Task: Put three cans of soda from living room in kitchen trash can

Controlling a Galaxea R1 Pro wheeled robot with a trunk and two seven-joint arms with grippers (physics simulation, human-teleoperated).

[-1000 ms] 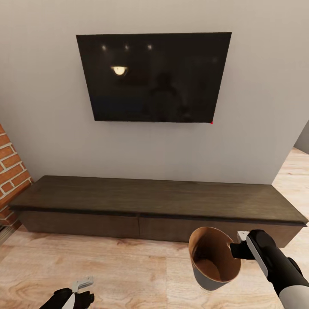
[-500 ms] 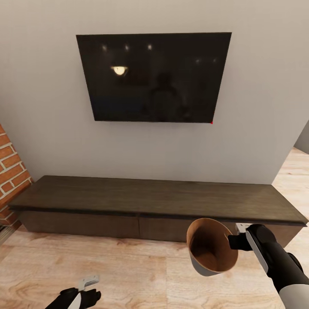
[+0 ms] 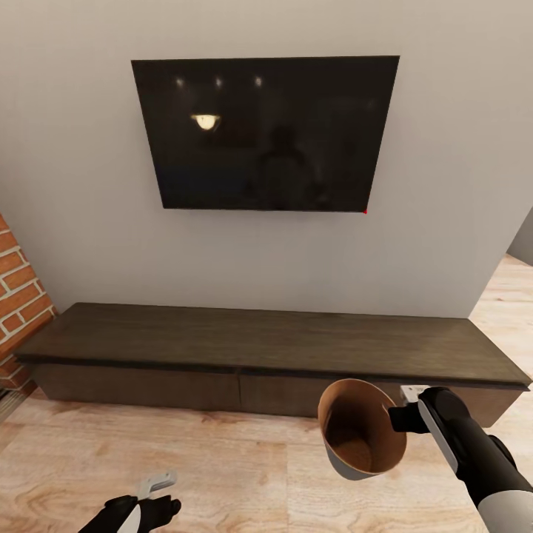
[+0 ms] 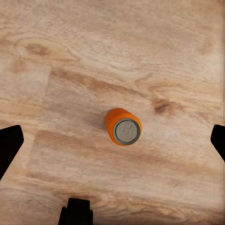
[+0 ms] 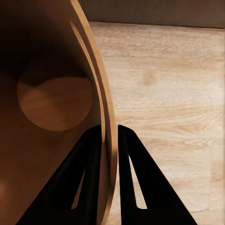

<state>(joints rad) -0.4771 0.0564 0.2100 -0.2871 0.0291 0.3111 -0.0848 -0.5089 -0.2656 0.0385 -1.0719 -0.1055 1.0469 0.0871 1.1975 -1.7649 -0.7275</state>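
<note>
Right gripper [image 3: 400,414] pinching trash can [image 3: 360,437] rim, mouth tilted toward camera. Orange can [image 4: 123,127] upright on wood floor [image 4: 140,56], grey top up. Left gripper [image 3: 158,485] jaws spread wide.

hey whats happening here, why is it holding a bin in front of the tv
The robot's right gripper pinches the rim of the trash can, one finger inside and one outside, holding it tilted above the wood floor in front of the low TV cabinet. The bin looks empty. The left gripper is open and hangs over an orange soda can standing on the floor, not yet gripping it.
</note>
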